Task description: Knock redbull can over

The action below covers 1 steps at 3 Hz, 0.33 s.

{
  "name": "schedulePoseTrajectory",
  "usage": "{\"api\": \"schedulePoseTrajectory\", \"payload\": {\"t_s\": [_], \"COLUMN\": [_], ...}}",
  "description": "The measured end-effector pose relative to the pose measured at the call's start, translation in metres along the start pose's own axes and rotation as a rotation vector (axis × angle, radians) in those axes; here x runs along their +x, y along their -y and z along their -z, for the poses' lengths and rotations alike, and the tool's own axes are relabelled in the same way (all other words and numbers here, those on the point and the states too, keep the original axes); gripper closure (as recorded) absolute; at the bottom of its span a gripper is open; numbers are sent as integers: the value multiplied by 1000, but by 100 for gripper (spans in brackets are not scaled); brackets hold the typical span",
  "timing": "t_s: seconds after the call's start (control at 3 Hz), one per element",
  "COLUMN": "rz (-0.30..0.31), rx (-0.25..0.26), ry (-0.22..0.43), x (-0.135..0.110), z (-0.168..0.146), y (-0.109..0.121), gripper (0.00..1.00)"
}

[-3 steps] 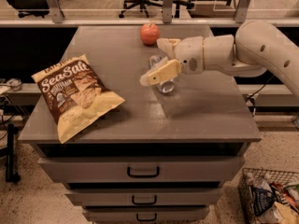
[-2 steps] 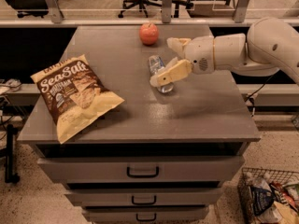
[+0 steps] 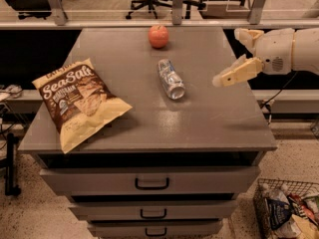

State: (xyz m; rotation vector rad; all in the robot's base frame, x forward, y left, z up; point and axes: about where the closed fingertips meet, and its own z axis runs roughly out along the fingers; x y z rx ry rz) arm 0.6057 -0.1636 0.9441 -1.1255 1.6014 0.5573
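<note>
While held wide apart and gripping nothing, pictured above the right edge of the grey drawer cabinet (image 3: 214, 121): fingers (image 3: 237, 72) of the gripper (image 3: 228, 57). Lying on its side well left of those fingers, silver end toward the camera, untouched: redbull can (image 3: 171, 78). Beyond the can, near the back edge: red apple (image 3: 158, 36). Far left of the fingers: Sea Salt chip bag (image 3: 79, 101). Below the fingers, on the floor: wire basket (image 3: 271, 185).

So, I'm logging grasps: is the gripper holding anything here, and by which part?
Nothing is held. The gripper is open near the right edge of the cabinet top, apart from the redbull can, which lies on its side mid-surface.
</note>
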Motion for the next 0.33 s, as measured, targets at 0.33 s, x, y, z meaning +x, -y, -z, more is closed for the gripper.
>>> {"api": "schedulePoseTrajectory", "payload": {"t_s": [0.33], "rz": [0], "rx": [11], "ry": [-2], "x": [1], "z": [6], "y": [3], "gripper": [0]}}
